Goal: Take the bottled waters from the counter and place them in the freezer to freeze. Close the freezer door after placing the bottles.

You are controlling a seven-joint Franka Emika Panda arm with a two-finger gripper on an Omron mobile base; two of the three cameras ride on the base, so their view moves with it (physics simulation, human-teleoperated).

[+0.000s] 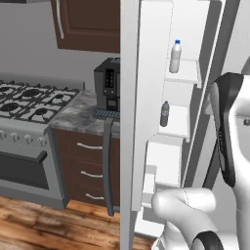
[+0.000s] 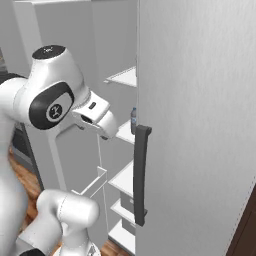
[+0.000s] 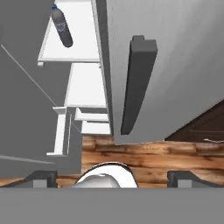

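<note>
Both bottled waters stand inside the freezer (image 1: 193,73): the milky white one (image 1: 175,56) on an upper shelf and the clear greyish one (image 1: 165,114) on the shelf below. The hand view looks down past the greyish bottle (image 3: 61,26) on its white shelf (image 3: 83,43). My gripper (image 3: 113,178) is open and empty, its fingertips (image 3: 41,178) spread wide, in front of the freezer opening. The freezer door (image 1: 128,122) stands open, edge-on, with its dark handle (image 1: 107,166) on the outer side. The speckled counter (image 1: 73,117) lies to its left.
The closed grey fridge door (image 2: 200,125) with a dark handle (image 2: 141,175) is right of the opening. A black coffee machine (image 1: 108,88) stands on the counter, beside a gas stove (image 1: 29,102). Dark drawers sit below, with wooden floor (image 1: 39,219) in front.
</note>
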